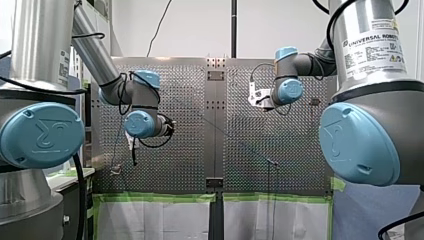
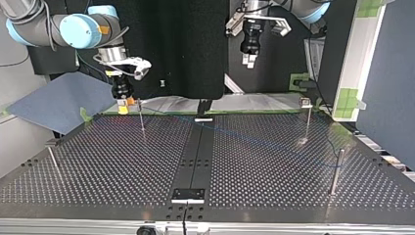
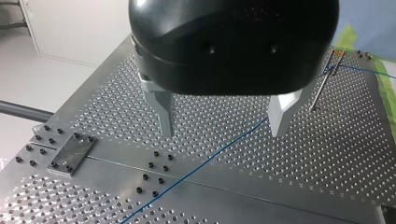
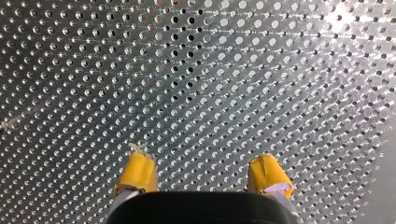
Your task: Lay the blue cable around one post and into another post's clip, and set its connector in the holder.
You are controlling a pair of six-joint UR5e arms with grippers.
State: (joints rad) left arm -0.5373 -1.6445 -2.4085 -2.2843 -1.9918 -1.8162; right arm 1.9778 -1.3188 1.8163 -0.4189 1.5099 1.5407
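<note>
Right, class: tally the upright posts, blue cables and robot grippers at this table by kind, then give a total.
Posts: 4
Blue cable: 1
Grippers, left gripper and right gripper: 2
Total: 7

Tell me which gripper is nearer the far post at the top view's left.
Right. My right gripper hangs just beside that post; my left gripper hangs high, well off toward the view's right.

White wall (image 1: 195,27), black backdrop (image 2: 186,39) (green tape (image 1: 155,197))
</note>
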